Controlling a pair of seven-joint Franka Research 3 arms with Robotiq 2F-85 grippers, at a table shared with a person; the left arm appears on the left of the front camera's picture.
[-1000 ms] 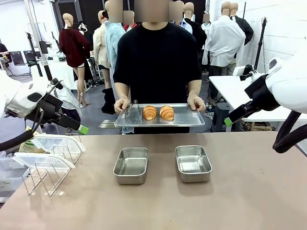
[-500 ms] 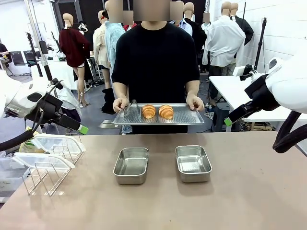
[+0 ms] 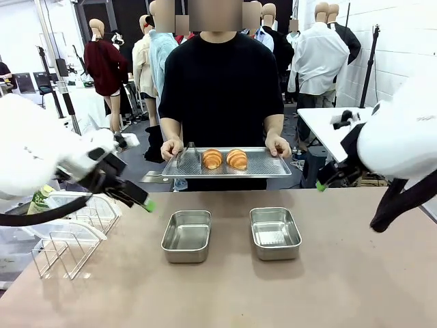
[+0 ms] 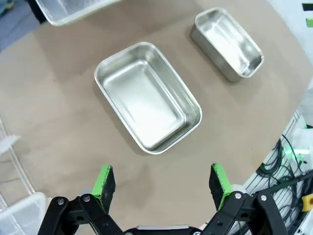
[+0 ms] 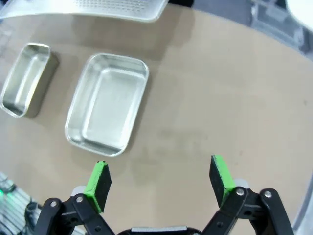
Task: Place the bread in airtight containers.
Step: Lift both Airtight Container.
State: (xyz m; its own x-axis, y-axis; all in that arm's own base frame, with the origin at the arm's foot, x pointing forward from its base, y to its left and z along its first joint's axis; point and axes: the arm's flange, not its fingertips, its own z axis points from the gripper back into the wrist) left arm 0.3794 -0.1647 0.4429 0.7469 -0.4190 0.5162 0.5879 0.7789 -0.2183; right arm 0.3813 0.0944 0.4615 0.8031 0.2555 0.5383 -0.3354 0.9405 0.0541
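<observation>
Tabletop (image 3: 341,287), wire rack (image 3: 63,254) near left tub (image 3: 186,236)

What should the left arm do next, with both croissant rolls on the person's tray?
Probably carry the open left gripper forward toward the left golden-brown ridged croissant roll on the perforated steel tray the person holds across the table; the small rectangular steel tub nearest that gripper sits empty.

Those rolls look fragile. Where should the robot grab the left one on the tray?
Probably across its plump middle, from straight above: the left roll lies flat on the held tray with the other roll close beside, so close the jaws front to back, not sideways.
</observation>
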